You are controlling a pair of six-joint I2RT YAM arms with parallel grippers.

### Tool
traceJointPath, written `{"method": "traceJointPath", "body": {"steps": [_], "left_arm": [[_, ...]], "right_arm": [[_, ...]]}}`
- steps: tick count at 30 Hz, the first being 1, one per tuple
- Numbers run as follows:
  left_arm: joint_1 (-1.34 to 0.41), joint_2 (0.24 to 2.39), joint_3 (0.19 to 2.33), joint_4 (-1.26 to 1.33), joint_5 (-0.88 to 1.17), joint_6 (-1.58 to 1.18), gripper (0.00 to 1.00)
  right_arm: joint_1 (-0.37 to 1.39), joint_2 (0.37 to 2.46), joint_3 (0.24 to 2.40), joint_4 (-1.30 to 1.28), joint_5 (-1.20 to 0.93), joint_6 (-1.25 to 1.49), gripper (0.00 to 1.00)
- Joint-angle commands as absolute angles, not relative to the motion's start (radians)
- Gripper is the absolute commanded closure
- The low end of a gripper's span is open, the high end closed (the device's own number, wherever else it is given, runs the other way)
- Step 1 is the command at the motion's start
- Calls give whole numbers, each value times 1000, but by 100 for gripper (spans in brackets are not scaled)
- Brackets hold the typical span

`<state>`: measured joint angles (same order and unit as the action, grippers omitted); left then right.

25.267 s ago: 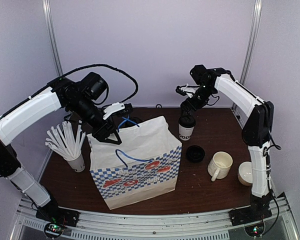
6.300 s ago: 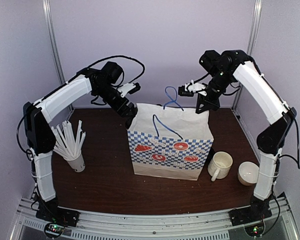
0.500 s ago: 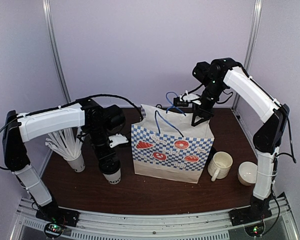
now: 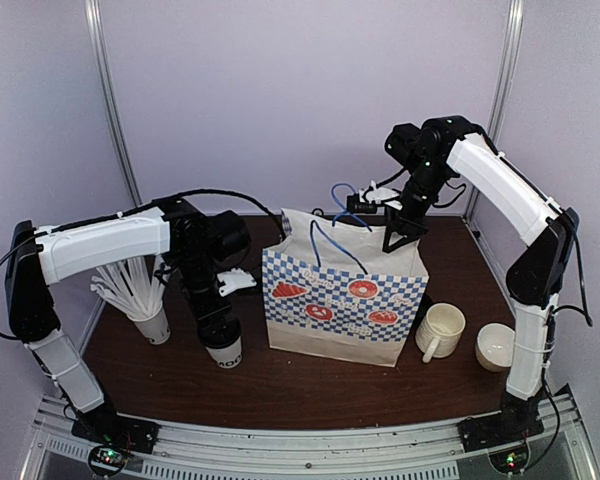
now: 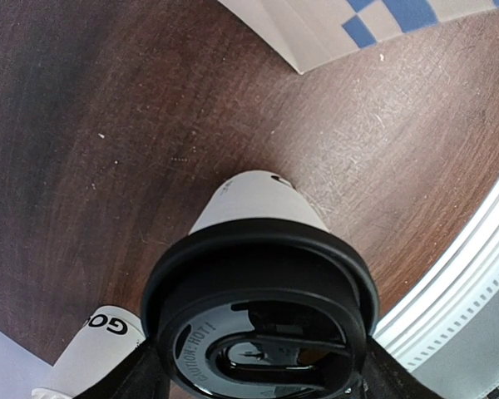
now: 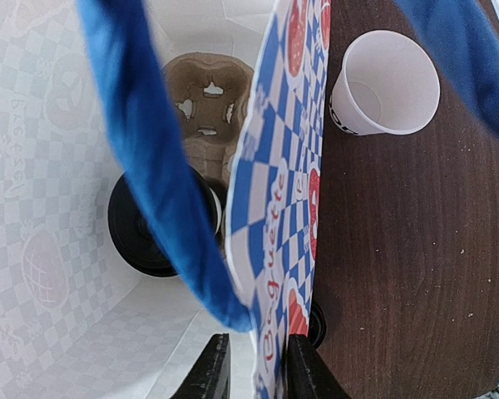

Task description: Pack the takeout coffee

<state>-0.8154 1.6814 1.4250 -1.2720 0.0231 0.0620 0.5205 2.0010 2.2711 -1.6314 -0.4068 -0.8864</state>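
A takeout coffee cup (image 4: 225,351), white with a black lid (image 5: 258,307), stands on the table left of the bag. My left gripper (image 4: 220,325) hangs straight over it, its jaws wide with one finger (image 5: 125,378) at each side of the lid's rim; contact does not show. A second lidded cup (image 6: 141,233) sits inside the blue-checked paper bag (image 4: 345,300), beside a cardboard carrier (image 6: 204,108). My right gripper (image 6: 258,366) is part open, its jaws astride the bag's back wall near the top.
A white cup of straws (image 4: 150,322) stands just left of the left gripper. A cream mug (image 4: 440,330) and an open white cup (image 4: 495,346) stand right of the bag. A loose black lid (image 6: 317,324) peeks out from under the bag's wall.
Since six seconds ago my left arm has left the bag's rim and come down over the cup left of the bag. Over the last half second both arms have barely moved.
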Motion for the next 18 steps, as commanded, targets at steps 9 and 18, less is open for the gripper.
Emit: {"method": "traceJointPath", "body": {"steps": [9, 18], "left_arm": [[-819, 1562, 1501, -1370, 19, 4, 35], [-819, 1455, 1690, -1494, -104, -56, 35]], "right_arm": [[525, 1983, 2305, -1648, -452, -858, 72], [525, 1983, 2336, -1656, -525, -850, 80]]}}
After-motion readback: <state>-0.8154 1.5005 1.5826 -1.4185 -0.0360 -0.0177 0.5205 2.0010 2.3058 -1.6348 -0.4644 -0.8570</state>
